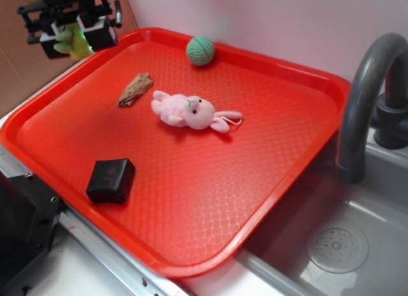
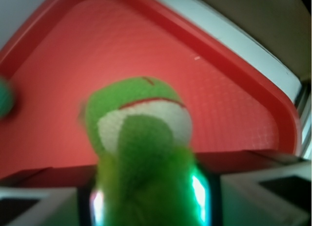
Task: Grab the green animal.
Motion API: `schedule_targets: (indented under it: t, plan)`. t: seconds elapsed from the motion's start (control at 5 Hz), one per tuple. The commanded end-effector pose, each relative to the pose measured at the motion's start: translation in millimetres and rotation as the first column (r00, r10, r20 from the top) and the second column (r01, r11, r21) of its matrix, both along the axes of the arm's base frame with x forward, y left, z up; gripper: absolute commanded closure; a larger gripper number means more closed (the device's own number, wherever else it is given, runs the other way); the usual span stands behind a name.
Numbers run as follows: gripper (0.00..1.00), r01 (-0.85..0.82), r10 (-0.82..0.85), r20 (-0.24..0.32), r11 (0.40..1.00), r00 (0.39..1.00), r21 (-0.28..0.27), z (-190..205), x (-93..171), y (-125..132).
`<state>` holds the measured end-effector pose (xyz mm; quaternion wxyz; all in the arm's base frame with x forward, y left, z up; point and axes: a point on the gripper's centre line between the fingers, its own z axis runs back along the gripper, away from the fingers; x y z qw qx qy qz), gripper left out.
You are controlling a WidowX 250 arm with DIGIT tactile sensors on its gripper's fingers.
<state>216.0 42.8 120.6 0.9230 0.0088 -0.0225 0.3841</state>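
Note:
The green animal [image 1: 75, 43] is a small lime plush toy held between my gripper's [image 1: 73, 37] white pads, high above the far left corner of the red tray [image 1: 191, 200]. In the wrist view the green animal [image 2: 141, 153] fills the middle, blurred, with a white belly patch, squeezed between the two pads. The gripper [image 2: 146, 201] is shut on it. The toy hangs clear of the tray.
On the tray lie a pink plush bunny [image 1: 191, 111], a teal knitted ball [image 1: 201, 50] at the far edge, a brown wood piece [image 1: 135, 89] and a black box [image 1: 111, 180]. A grey faucet [image 1: 366, 98] and sink [image 1: 338, 245] stand to the right.

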Motion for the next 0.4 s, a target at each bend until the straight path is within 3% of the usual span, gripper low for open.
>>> schedule_targets:
  t: [0.0, 0.2]
  plan:
    - [1.0, 0.247, -0.24, 0.112, 0.968, 0.964, -0.051, 65.8, -16.4, -25.3]
    - [1.0, 0.251, -0.241, 0.116, 0.964, 0.964, -0.088, 70.9, -22.4, -25.4]
